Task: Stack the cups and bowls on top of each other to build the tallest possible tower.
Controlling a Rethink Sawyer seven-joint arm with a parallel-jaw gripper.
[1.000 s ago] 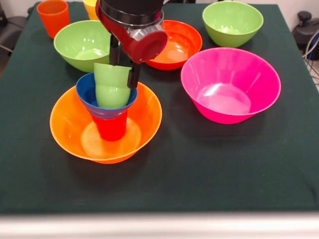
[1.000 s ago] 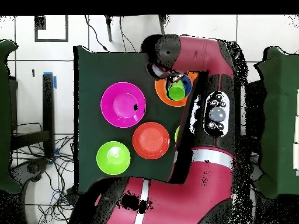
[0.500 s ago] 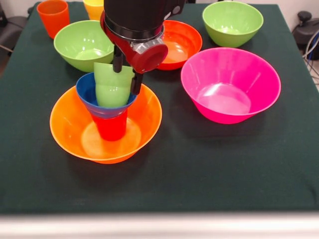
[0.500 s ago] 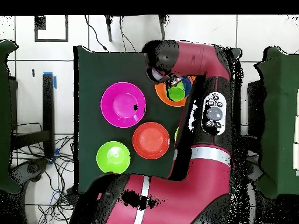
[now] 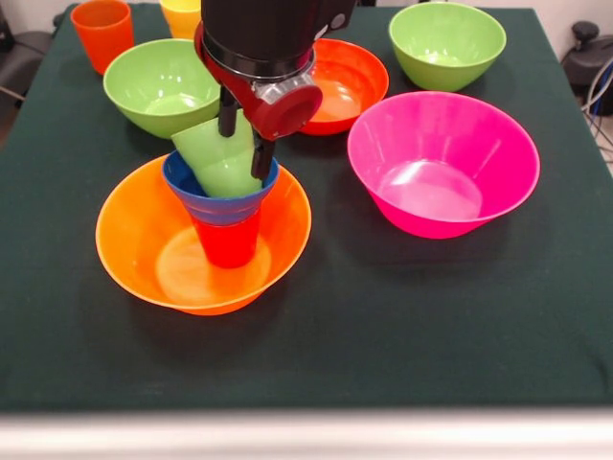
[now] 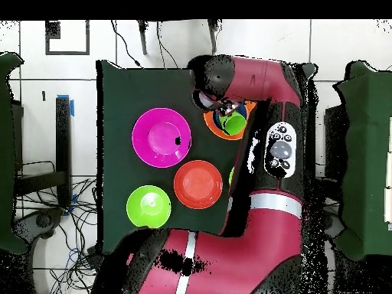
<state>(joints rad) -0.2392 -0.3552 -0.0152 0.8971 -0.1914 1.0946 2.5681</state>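
The tower stands in the large orange bowl (image 5: 134, 240) at centre left: a red cup (image 5: 230, 244), upright, carries the small blue bowl (image 5: 220, 203). A light green cup (image 5: 215, 158) lies tilted in the blue bowl, its rim leaning left. My gripper (image 5: 242, 142) is open at that cup's wall, one finger behind it and one in front. In the overhead view the arm covers most of the stack; only the orange bowl (image 6: 210, 122), the blue bowl's rim and the green cup (image 6: 235, 122) peek out.
A large pink bowl (image 5: 441, 163) sits to the right. At the back stand a light green bowl (image 5: 158, 86), a red-orange bowl (image 5: 350, 77) and another light green bowl (image 5: 447, 43). An orange cup (image 5: 102, 31) and a yellow cup (image 5: 182, 14) stand at the back left.
The green cup has tipped from nearly upright to leaning left. The blue bowl and red cup have shifted slightly to the right inside the orange bowl.
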